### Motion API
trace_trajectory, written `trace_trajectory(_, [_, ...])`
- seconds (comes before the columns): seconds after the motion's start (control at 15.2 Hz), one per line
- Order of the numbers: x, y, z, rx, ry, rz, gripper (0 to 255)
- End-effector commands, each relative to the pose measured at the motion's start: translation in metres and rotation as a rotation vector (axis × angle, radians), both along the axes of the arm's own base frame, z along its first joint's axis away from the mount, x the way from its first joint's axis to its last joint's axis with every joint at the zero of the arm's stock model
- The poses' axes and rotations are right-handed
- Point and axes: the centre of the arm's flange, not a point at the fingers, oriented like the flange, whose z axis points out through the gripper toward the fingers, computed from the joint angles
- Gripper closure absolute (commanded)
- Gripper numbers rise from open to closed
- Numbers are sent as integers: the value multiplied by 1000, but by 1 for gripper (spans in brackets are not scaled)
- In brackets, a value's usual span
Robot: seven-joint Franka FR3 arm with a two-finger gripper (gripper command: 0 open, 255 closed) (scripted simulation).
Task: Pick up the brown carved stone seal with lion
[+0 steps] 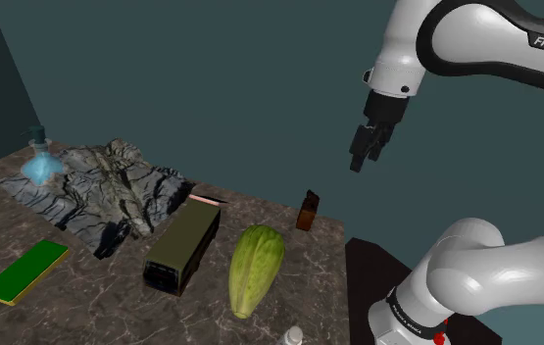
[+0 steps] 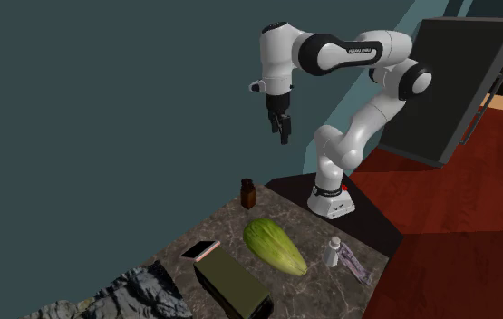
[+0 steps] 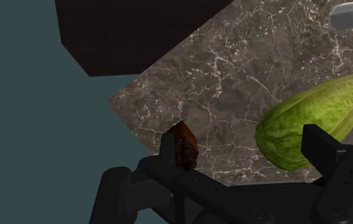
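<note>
The brown carved seal (image 1: pixel 307 210) is a small upright block near the marble table's far corner, also seen at seal (image 2: pixel 248 193). My black gripper (image 1: pixel 361 157) hangs well above it, off to the shoulder view's right. In the second exterior view the gripper (image 2: pixel 285 134) is high over the corner. Seen from the wrist, the seal (image 3: pixel 184 146) lies far below beside one finger (image 3: pixel 167 149), between the two. The gripper (image 3: pixel 245 153) is open and holds nothing.
On the marble table (image 1: pixel 113 304) a green gourd (image 1: pixel 256 267) lies near the seal, beside an olive box (image 1: pixel 183 245). A grey rock model (image 1: pixel 103 186), a blue flask (image 1: pixel 40 157) and a green book (image 1: pixel 26 271) sit farther left. A white bottle (image 2: pixel 334 250) stands near the stand.
</note>
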Motion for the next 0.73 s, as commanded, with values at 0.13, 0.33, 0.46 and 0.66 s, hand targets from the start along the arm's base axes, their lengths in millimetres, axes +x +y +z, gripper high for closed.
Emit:
trace_trajectory(0.13, [13, -1, -21, -14, -13, 11, 0])
trace_trajectory(0.33, [32, -4, -53, -35, -33, 28, 0])
trace_trajectory(0.46, [45, -6, -74, -49, -46, 40, 0])
trace_trajectory(0.66, [66, -9, -105, -71, -65, 57, 0])
